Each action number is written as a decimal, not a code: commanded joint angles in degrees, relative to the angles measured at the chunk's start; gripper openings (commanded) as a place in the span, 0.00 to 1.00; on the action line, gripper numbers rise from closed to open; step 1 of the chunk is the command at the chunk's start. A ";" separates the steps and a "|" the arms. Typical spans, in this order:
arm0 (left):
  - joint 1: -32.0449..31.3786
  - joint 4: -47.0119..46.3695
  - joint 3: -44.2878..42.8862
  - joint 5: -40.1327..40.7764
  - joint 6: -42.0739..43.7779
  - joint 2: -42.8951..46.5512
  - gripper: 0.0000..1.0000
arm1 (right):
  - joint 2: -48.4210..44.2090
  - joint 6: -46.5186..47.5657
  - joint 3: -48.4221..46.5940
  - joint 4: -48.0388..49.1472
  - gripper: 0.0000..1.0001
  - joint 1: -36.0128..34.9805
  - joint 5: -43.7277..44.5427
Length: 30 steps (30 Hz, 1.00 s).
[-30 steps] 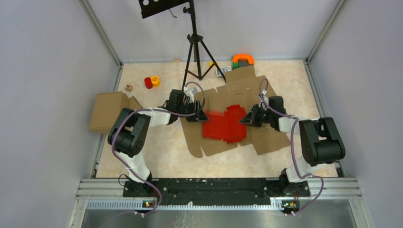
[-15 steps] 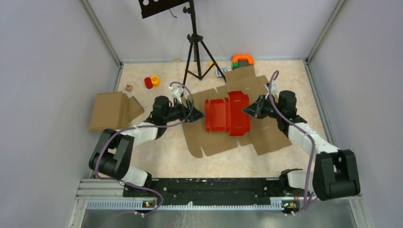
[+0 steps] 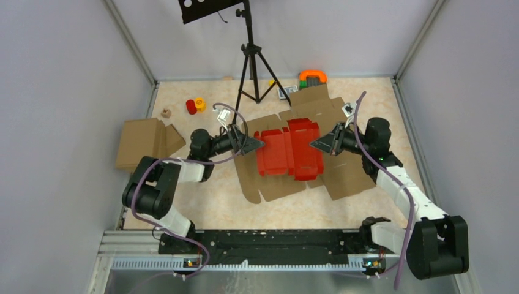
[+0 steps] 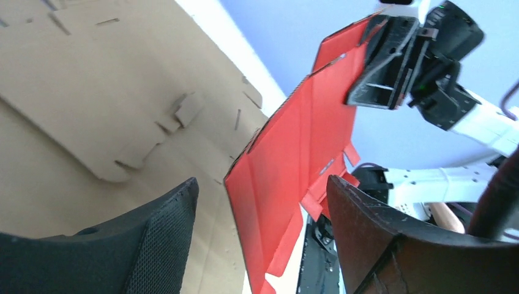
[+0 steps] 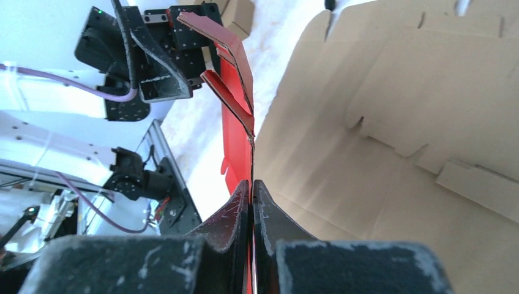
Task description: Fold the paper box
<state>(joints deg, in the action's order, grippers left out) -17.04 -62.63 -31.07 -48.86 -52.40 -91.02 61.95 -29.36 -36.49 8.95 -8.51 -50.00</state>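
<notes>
The paper box (image 3: 287,152) is a bright red flat flapped cut-out, held up over a large brown cardboard sheet (image 3: 278,184) at mid-table. My right gripper (image 3: 319,146) is shut on its right edge; in the right wrist view the fingers (image 5: 269,214) pinch the red card (image 5: 238,122) edge-on. My left gripper (image 3: 252,145) is at the card's left edge with its jaws open. In the left wrist view the red card (image 4: 287,171) stands between the two spread fingers (image 4: 153,245), and the right gripper (image 4: 392,61) shows clamped on its far edge.
A folded brown cardboard piece (image 3: 144,141) lies at the left. A black tripod (image 3: 251,61) stands at the back centre. Small red and yellow items (image 3: 196,105), a wooden block (image 3: 166,113) and an orange-green object (image 3: 312,76) sit near the back wall.
The red card has gone from lying on the brown sheet to being lifted and spread wider. Both grippers have risen, lifting the card.
</notes>
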 commanded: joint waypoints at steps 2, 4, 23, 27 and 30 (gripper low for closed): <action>-1.39 -15.67 -1.59 -6.58 -6.53 -2.25 0.70 | 0.48 -3.44 -0.01 7.39 0.00 -0.37 -4.53; -1.97 -15.92 -2.08 -7.05 -6.79 -2.93 0.55 | 1.87 -4.87 0.37 9.45 0.00 -0.38 -4.37; -4.83 30.46 -8.49 10.08 20.45 3.96 0.05 | 5.37 12.81 6.11 -1.96 0.40 -9.89 27.45; -6.31 33.68 -9.58 12.04 22.92 4.15 0.05 | 5.65 11.10 8.59 1.31 0.39 -9.94 25.74; -7.33 34.15 -10.03 12.44 23.38 3.77 0.04 | 6.82 9.64 9.17 4.02 0.39 -10.07 23.86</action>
<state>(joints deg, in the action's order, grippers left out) -23.05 -29.65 -38.50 -38.02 -32.10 -88.16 67.44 -19.09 -27.59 7.44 -17.96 -24.80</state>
